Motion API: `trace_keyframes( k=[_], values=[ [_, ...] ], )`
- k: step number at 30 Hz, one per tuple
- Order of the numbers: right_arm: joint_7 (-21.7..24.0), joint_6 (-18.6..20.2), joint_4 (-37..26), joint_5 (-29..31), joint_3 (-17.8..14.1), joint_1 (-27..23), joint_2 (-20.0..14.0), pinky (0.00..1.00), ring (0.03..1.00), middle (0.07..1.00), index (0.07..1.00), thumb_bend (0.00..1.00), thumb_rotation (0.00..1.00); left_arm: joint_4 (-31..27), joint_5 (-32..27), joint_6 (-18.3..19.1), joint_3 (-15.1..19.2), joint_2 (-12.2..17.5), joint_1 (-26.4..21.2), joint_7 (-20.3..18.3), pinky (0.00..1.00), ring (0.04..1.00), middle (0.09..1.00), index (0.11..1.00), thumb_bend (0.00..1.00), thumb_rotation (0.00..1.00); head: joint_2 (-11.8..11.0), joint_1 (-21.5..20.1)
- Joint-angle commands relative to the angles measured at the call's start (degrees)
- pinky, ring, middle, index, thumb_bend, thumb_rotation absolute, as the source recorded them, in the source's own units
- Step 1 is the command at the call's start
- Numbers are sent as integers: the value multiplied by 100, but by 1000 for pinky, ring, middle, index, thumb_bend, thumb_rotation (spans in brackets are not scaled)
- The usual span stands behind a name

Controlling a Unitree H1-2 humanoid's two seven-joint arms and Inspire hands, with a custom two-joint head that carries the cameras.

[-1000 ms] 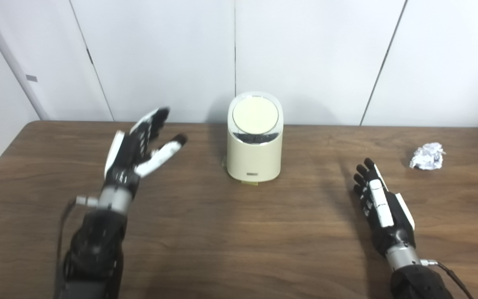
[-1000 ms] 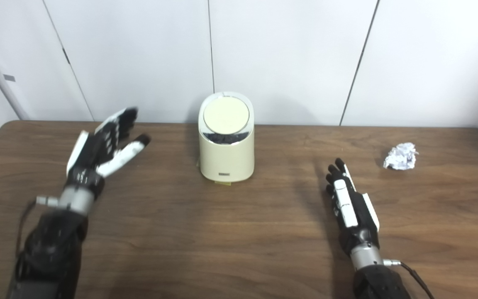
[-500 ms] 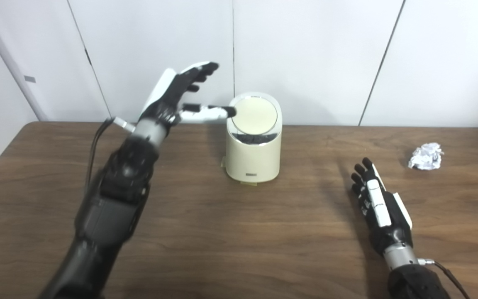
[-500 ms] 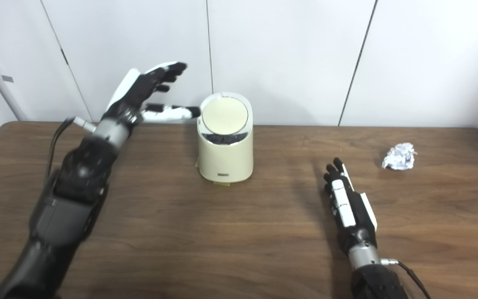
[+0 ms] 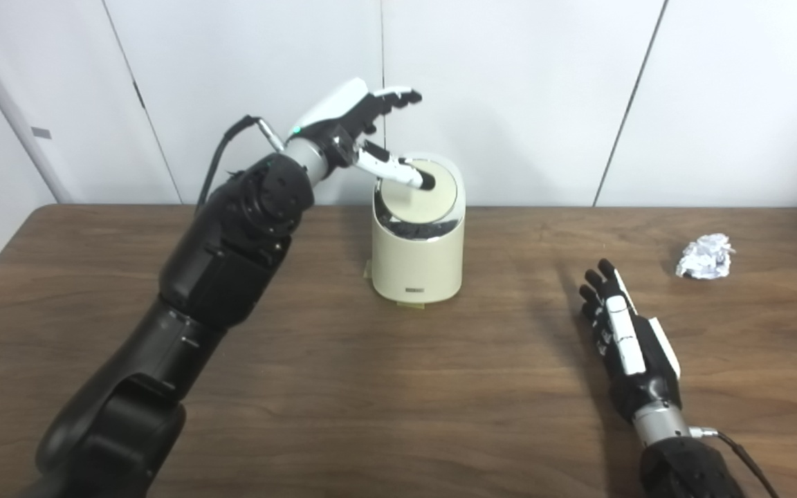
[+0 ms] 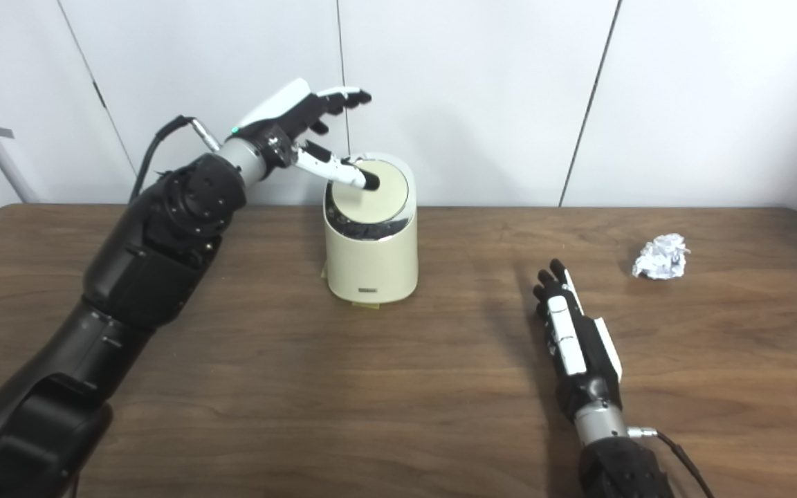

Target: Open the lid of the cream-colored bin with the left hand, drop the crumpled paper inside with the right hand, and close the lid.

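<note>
Left hand (image 5: 350, 128) is up at about 11 o'clock over the table (image 5: 343, 387), fingers spread, holding nothing, with the thumb tip on or just over the round lid (image 5: 426, 197) of the cream-colored bin (image 5: 414, 259). That bin sits at 12 o'clock near the wall, lid looks closed. Right hand (image 5: 625, 342) hovers over the table at 4 o'clock, fingers straight and close together, empty. Crumpled paper (image 5: 703, 246) is way off at 2 o'clock, well apart from both hands.
</note>
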Motion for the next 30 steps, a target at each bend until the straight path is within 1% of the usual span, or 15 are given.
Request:
trace_keyframes(
  k=[1, 3, 5, 6, 9, 11, 13, 14, 16, 20, 22, 24, 26, 27, 30],
  values=[
    [-3, -16, -26, -1, 20, -154, 52, 1000, 957, 963, 998, 532, 854, -24, 157, -82, 31, 0, -538, 53, 810, 906, 921, 944, 894, 194, -4, -13],
    [-17, -41, -6, -22, 26, -166, 70, 1000, 953, 959, 998, 539, 861, 62, 334, -207, -83, 23, -579, 87, 819, 905, 917, 936, 890, 161, -13, -33],
    [-27, -47, -7, -28, 27, -172, 86, 999, 949, 956, 996, 539, 862, 146, 480, -304, -175, 43, -621, 91, 841, 909, 909, 923, 893, 173, -10, -42],
    [-31, -45, -13, -31, 28, -173, 94, 1000, 947, 955, 997, 536, 863, 186, 519, -333, -205, 42, -640, 72, 859, 924, 918, 913, 897, 152, -13, -44],
    [-55, -30, -38, -56, 34, -179, 118, 999, 947, 955, 998, 535, 865, 291, 590, -368, -262, 39, -673, -7, 869, 939, 932, 909, 899, 136, -19, -45],
    [-80, -28, -42, -89, 40, -186, 133, 998, 948, 953, 997, 540, 863, 371, 616, -386, -295, 35, -688, -57, 861, 943, 940, 908, 904, 116, -19, -49],
    [-92, -37, -43, -106, 47, -194, 147, 994, 945, 951, 996, 556, 864, 455, 667, -467, -347, 49, -704, -95, 819, 923, 947, 915, 904, 100, -16, -55],
    [-99, -24, -63, -113, 52, -190, 151, 991, 943, 951, 996, 555, 863, 491, 707, -563, -386, 74, -700, -87, 810, 916, 946, 914, 909, 89, -14, -58],
    [-105, -4, -98, -111, 58, -185, 159, 989, 943, 951, 996, 546, 864, 531, 779, -706, -439, 115, -682, -69, 828, 925, 953, 916, 908, 86, -10, -65],
    [-148, -1, -160, -267, 114, -166, 138, 975, 942, 948, 996, 539, 870, 596, 1064, -823, -565, 168, -650, -29, 850, 931, 951, 910, 909, 89, 4, -49],
    [-163, -16, -174, -328, 137, -160, 134, 965, 938, 947, 996, 547, 867, 634, 1173, -891, -586, 169, -625, 2, 813, 897, 916, 898, 916, 62, 1, -54],
    [-191, -26, -167, -371, 145, -170, 153, 958, 934, 945, 993, 562, 857, 691, 1270, -968, -600, 162, -604, 27, 798, 890, 905, 894, 921, 48, -4, -82],
    [-215, -25, -173, -483, 186, -173, 138, 954, 932, 944, 992, 568, 854, 759, 1341, -1050, -603, 152, -590, 68, 797, 891, 903, 892, 923, 45, -7, -114],
    [-222, 4, -202, -523, 204, -163, 135, 944, 931, 944, 994, 564, 878, 801, 1377, -1096, -607, 144, -581, 101, 797, 891, 904, 891, 923, 45, -12, -142],
    [-180, 63, -291, -473, 221, -126, 144, 957, 940, 952, 998, 558, 871, 967, 1488, -1298, -626, 107, -556, 225, 819, 899, 905, 891, 918, 38, -28, -214]
  ],
)
